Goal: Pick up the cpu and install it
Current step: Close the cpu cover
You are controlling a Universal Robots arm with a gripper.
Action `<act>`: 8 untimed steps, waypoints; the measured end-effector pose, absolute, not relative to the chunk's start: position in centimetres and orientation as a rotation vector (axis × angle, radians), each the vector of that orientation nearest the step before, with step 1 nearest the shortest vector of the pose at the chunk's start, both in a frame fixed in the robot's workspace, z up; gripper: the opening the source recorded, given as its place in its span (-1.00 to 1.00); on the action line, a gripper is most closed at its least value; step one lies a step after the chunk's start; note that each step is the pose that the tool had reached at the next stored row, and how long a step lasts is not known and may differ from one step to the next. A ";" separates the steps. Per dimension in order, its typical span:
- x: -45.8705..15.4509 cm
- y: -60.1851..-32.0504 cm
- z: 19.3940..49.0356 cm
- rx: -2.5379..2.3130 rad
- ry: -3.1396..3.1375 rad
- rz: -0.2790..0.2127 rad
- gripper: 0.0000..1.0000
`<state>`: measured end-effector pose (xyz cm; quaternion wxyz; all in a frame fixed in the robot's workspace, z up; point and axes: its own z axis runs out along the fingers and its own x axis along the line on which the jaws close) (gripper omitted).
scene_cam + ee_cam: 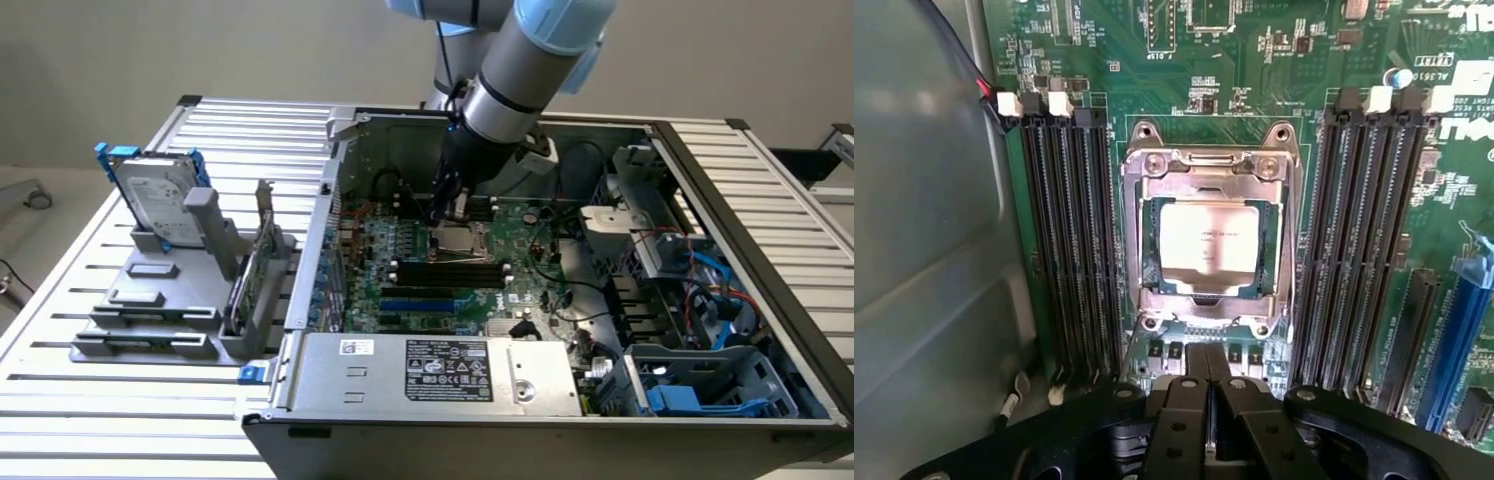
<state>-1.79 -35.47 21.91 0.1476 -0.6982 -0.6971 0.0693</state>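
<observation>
Wrist view: the gripper [1206, 352] is cut off at the picture's edge, so only part of its black body shows. Its two fingers [1184, 400] are pressed together with nothing between them. They hang just beside one edge of the metal-framed socket [1206, 160], apart from the cpu [1209, 243]. The cpu lies flat in the socket's hollow centre, silver top up. Its print is too small to read, and I cannot tell whether the frame is latched.

Banks of black memory slots [1069, 250] run close along two sides of the socket. Beyond one bank rises the grey case wall [924, 250], and beyond the other lies a blue expansion slot [1452, 330].

From the exterior view, the arm [527, 70] reaches down into the open computer case [534, 445] and hides the board behind it. A hard drive [151, 195] stands in a grey rack [147, 330] outside the case, at the exterior view's left, well apart.
</observation>
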 end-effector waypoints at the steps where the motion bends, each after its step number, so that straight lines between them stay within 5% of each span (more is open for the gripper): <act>1: -1.8 -35.4 21.8 -2.007 -2.005 0.196 -0.79; 8: -1.8 -35.2 21.3 -2.004 -2.005 0.183 -0.79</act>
